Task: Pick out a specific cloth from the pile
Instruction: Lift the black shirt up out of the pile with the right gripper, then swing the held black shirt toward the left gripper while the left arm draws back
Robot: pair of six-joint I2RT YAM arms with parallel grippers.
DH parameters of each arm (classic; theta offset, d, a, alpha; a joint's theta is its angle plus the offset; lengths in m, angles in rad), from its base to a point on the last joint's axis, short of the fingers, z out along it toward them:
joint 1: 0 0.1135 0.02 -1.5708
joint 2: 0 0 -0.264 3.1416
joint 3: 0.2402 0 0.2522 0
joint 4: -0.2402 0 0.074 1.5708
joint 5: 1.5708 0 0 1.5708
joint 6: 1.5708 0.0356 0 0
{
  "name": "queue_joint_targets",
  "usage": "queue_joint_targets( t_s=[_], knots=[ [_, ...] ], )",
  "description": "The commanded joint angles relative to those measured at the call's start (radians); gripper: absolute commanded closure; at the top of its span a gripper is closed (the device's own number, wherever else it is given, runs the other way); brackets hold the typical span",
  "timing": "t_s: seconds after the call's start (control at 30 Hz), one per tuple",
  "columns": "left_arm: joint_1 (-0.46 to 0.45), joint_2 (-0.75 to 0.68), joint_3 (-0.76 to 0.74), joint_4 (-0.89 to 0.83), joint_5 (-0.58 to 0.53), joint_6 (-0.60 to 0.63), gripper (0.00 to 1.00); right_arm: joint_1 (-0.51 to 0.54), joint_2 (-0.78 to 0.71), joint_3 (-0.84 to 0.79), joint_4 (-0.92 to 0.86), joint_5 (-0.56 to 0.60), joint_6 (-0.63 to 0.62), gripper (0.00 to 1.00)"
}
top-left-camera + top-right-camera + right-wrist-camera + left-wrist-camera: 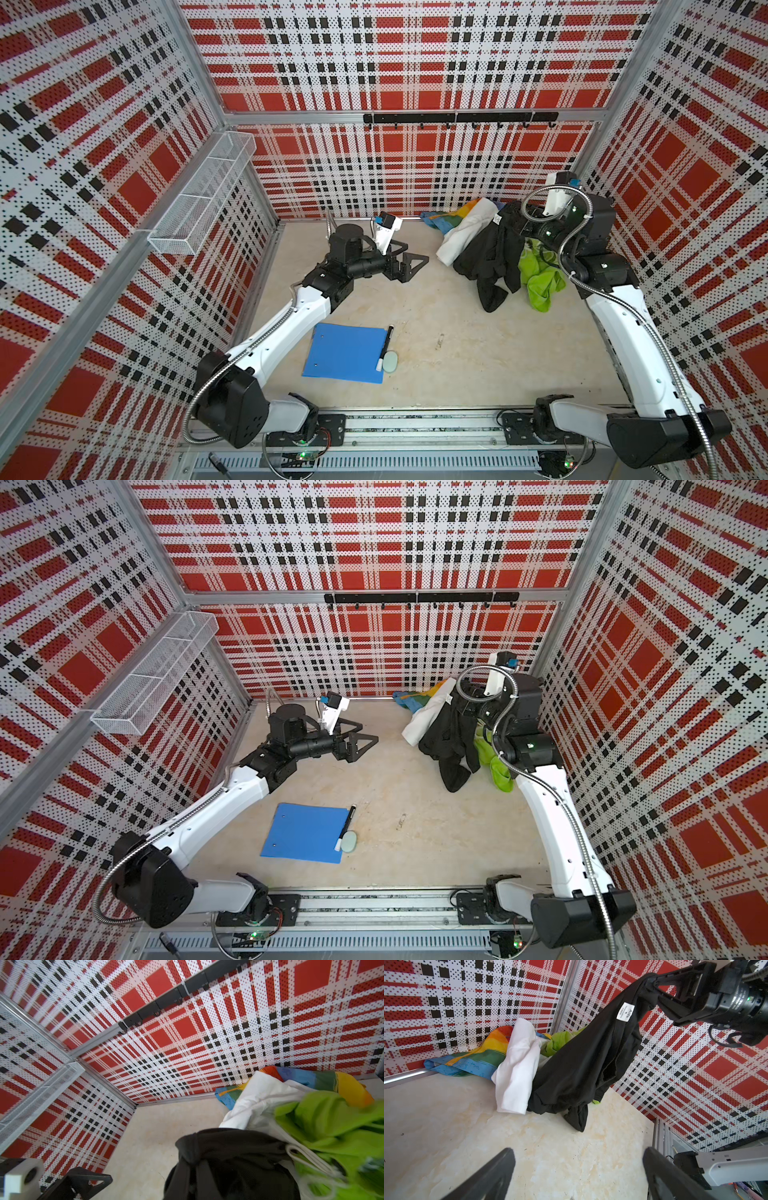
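Right gripper (pixel 651 981): the jaws are closed on the label end of the cloth (pixel 581 1068), which you hold raised above the back right corner of the surface (pixel 436 340). The cloth's lower folds lie on the surface at the pile (pixel 465 232), touching the white cloth (pixel 517 1072) and hanging in front of the lime-green garment (pixel 540 278).

Left gripper (pixel 409 259): the jaws are spread wide and hold nothing. It is raised above the middle-left of the surface, facing the pile.

Progress, as judged: the grasp is made and the lift is partly done. You have yet to draw the trailing end free and carry the cloth off.

Room: the back and right walls hem in the pile. The middle and front right of the surface are open. The blue folder (pixel 345 353) and the marker (pixel 386 347) lie near the front edge, well apart from the pile.
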Motion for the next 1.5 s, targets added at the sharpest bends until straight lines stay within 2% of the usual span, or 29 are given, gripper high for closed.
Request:
queue_joint_targets(
  t_s=[0.0, 0.33, 0.67, 0.83, 1.03, 1.2, 1.4, 1.47],
  knots=[
    [0.012, -0.026, -0.005, 0.05, 0.043, -0.011, 0.01, 0.005, -0.058, 0.081, 0.193, -0.05, 0.034, 0.96],
    [0.019, -0.032, -0.009, 0.056, 0.043, -0.017, 0.01, 0.005, -0.055, 0.133, 0.306, -0.129, 0.111, 0.96],
    [0.021, -0.043, -0.009, 0.056, 0.044, -0.02, 0.01, 0.005, -0.036, 0.164, 0.36, -0.175, 0.137, 0.96],
    [0.05, -0.049, -0.013, 0.085, 0.101, -0.042, 0.01, 0.005, -0.028, 0.152, 0.491, -0.244, 0.2, 0.96],
    [0.067, -0.075, -0.015, 0.09, 0.131, -0.028, 0.01, 0.005, -0.031, 0.106, 0.703, -0.246, 0.289, 0.97],
    [0.123, -0.098, -0.035, 0.162, 0.209, -0.076, 0.01, 0.02, 0.017, 0.123, 0.913, -0.293, 0.414, 0.97],
    [0.234, -0.158, -0.04, 0.178, 0.201, -0.1, 0.01, 0.135, 0.104, 0.236, 0.835, -0.246, 0.332, 0.97],
    [0.302, -0.181, -0.05, 0.204, 0.201, -0.112, 0.01, 0.178, 0.143, 0.266, 0.831, -0.238, 0.321, 0.97]
  ],
)
